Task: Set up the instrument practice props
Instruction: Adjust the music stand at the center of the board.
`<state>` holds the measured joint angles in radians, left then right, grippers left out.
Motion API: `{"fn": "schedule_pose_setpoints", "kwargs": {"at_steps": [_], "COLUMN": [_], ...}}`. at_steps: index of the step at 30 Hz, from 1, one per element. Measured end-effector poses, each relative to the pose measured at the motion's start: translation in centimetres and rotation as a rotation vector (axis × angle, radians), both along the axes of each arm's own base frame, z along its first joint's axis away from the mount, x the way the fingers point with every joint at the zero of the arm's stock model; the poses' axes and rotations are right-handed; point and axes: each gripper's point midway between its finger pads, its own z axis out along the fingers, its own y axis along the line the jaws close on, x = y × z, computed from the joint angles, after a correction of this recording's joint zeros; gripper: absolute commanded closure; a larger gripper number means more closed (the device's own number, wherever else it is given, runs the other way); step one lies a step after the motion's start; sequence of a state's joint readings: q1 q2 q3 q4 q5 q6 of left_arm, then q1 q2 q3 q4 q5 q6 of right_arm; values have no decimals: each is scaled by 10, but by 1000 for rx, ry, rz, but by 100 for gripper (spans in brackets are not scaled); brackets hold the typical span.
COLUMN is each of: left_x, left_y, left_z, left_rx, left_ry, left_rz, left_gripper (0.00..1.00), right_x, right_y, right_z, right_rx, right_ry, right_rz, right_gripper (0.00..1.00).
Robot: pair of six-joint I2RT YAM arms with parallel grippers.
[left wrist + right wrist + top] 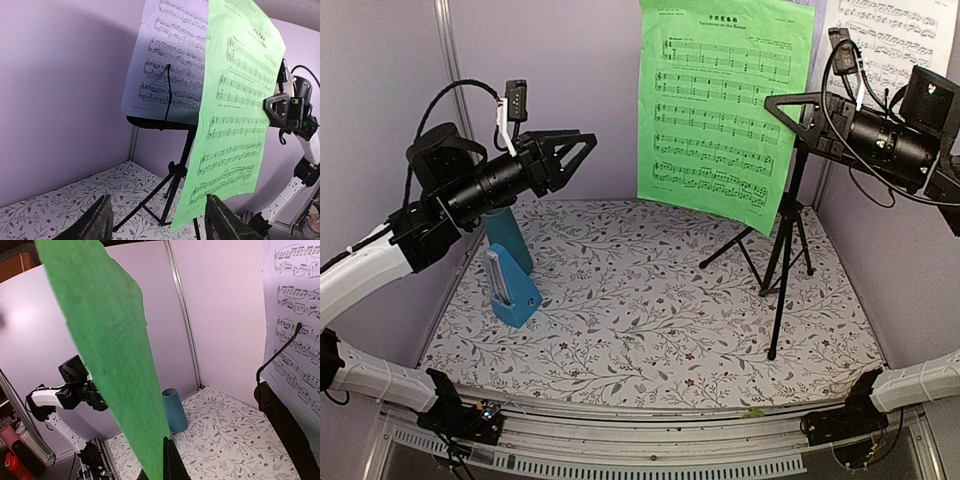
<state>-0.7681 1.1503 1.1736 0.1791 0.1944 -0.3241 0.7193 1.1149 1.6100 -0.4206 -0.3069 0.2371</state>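
Sheet-music pages are seen in two places: a green page [725, 100] is held up in mid-air at the upper centre of the overhead view, and a white page [890, 40] is propped on the music stand [785, 240] at the upper right. The table [640, 310] is covered with a pale cloth printed with grey leaves and small red flowers, and it is closed in by plain lilac walls [590, 70] joined by metal posts [447, 60]. The green page is printed with several staves of black notes under a small title. The stand is black, with three thin legs set on the cloth right of centre. A blue metronome [510, 285] is stood at the left of the cloth, just below a teal cup [508, 232] in the frame. The right claw [790, 108] is clenched on the right edge of the green page. The left claw [575, 150] is released, held in the air at the upper left with nothing between its fingers [102, 222].
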Motion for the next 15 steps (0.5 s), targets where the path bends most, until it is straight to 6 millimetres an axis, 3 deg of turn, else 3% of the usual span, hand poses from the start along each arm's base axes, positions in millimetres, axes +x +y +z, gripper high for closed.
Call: {"fn": "schedule_pose_setpoints", "kwargs": {"at_steps": [10, 15], "left_x": [-9, 1], "left_y": [-35, -45], "left_z": [-3, -6], "left_rx": [1, 9], "left_ry": [9, 22], "left_rz": [18, 50], "left_gripper": [37, 38], "right_x": [-17, -22], "right_y": [-41, -50], "right_z": [39, 41], "right_rx": [30, 26], "right_ry": [-112, -121], "right_rz": [-123, -142], "right_gripper": [100, 100]}}
